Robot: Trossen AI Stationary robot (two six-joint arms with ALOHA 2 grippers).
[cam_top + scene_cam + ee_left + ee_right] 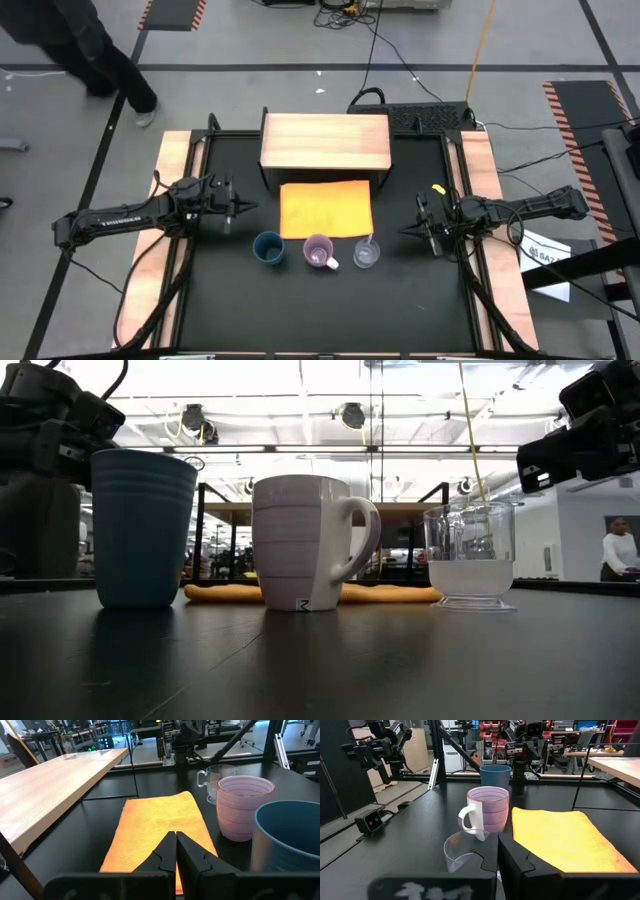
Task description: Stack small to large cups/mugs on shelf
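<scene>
Three cups stand upright in a row on the black table near its middle: a dark blue tumbler (268, 247) on the left, a lilac mug (319, 251) with a handle in the middle, a clear cup (366, 254) on the right. The light wooden shelf (325, 141) stands at the far side. My left gripper (252, 207) is shut and empty, left of the orange cloth. My right gripper (403, 233) is shut and empty, right of the clear cup. In the left wrist view the tumbler (287, 837), mug (244, 807) and clear cup (216, 780) show beyond the shut fingers (176, 851).
A flat orange cloth (326, 208) lies on the table between the shelf and the cups. Wooden side rails (175, 190) run along both table edges. A person walks on the floor beyond the table's far left (90, 50). Cables lie behind the shelf.
</scene>
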